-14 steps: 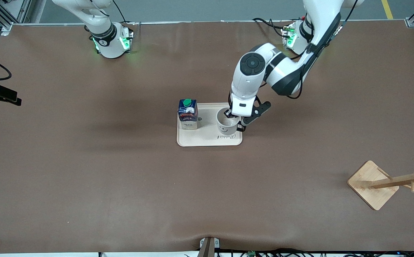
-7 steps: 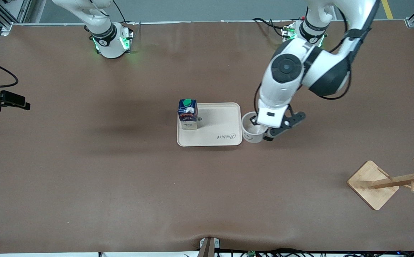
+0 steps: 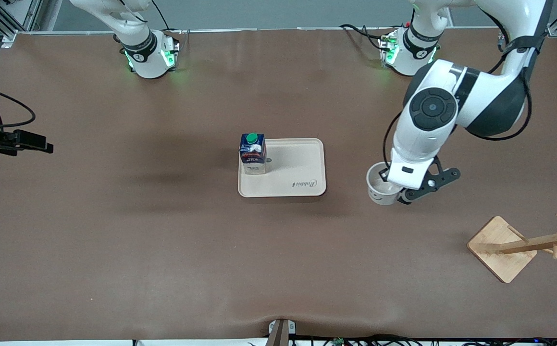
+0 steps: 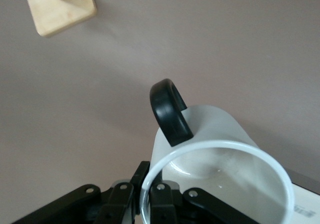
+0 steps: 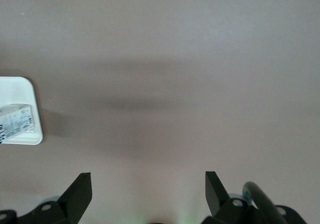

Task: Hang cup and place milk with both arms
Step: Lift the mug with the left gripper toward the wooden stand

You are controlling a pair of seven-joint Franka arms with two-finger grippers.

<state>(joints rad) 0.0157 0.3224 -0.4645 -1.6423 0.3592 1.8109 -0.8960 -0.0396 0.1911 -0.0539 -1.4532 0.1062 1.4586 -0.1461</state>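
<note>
While airborne in left gripper (image 3: 400, 191), cup (image 3: 380, 190).

Both arms are built of glossy white rounded shells with black bands at the joints. The left arm (image 3: 451, 110) carries a round black cap with concentric rings on its elbow housing, and a thin black cable loops alongside it. Each base glows green; the right arm (image 3: 134, 33) shows a black collar there. The left claw (image 3: 398, 190) is a black bracket linkage with small silver screws; the right claw (image 5: 147, 196) has squared matte-black fingers.
</note>
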